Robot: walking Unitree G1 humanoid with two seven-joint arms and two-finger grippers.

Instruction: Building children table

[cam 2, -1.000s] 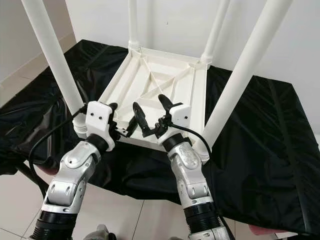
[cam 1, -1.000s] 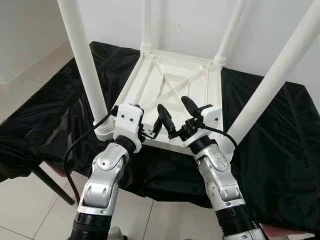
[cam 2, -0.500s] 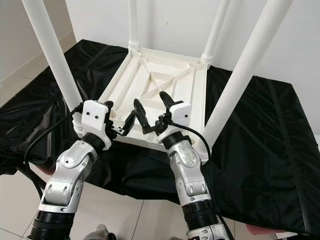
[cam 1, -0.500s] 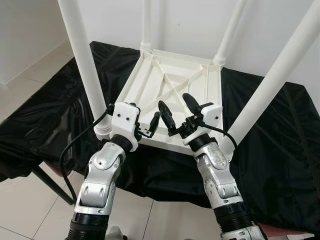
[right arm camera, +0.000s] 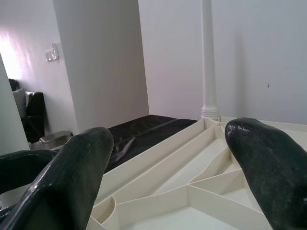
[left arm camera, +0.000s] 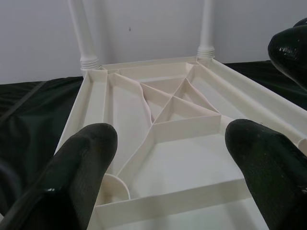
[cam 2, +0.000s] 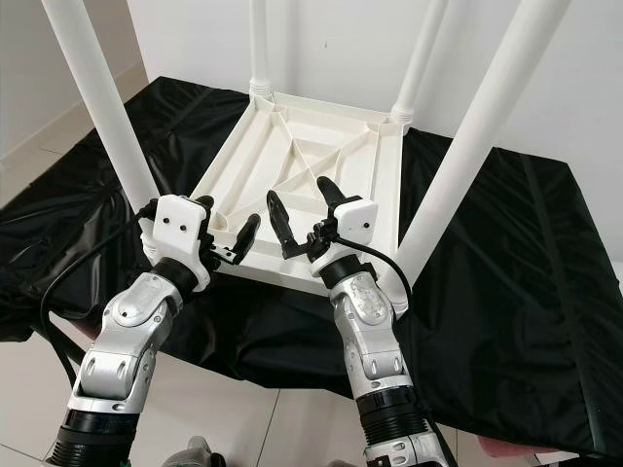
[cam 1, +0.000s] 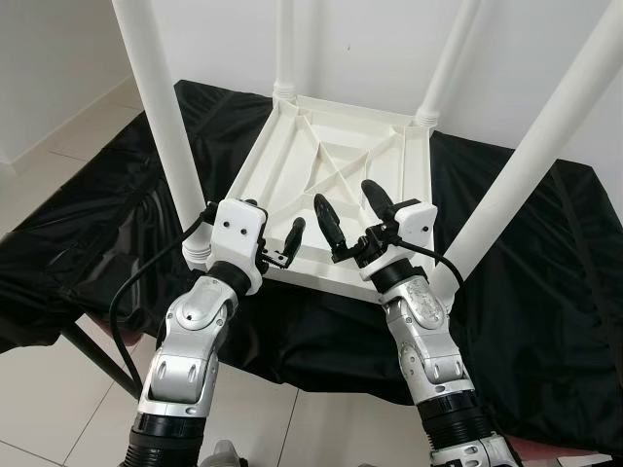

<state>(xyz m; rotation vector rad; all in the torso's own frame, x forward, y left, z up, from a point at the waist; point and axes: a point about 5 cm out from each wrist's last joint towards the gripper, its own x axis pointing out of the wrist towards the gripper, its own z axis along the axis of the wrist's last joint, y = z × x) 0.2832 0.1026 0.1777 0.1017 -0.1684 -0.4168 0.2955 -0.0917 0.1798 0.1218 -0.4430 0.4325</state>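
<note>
A white plastic children's table [cam 1: 336,165] lies upside down on a black cloth [cam 1: 97,224], its ribbed underside facing up. Four white legs stand in its corners: near left leg [cam 1: 161,117], near right leg [cam 1: 531,165], and two far legs [cam 1: 283,49] [cam 1: 448,58]. My left gripper [left arm camera: 170,139] hovers open at the near edge, beside the near left leg, holding nothing. My right gripper [cam 1: 350,206] is open over the near edge's middle, also with nothing between its fingers. The ribs [right arm camera: 192,191] run ahead of it.
The black cloth drapes over a low surface and hangs toward the tiled floor [cam 1: 58,409]. A white wall [cam 1: 370,39] stands close behind the table. A dark slanted support leg [cam 1: 97,355] shows under the cloth at the left.
My two grippers have drawn apart: the left one shifted left toward the near left leg, and the right one shifted slightly right. The table has not moved.
</note>
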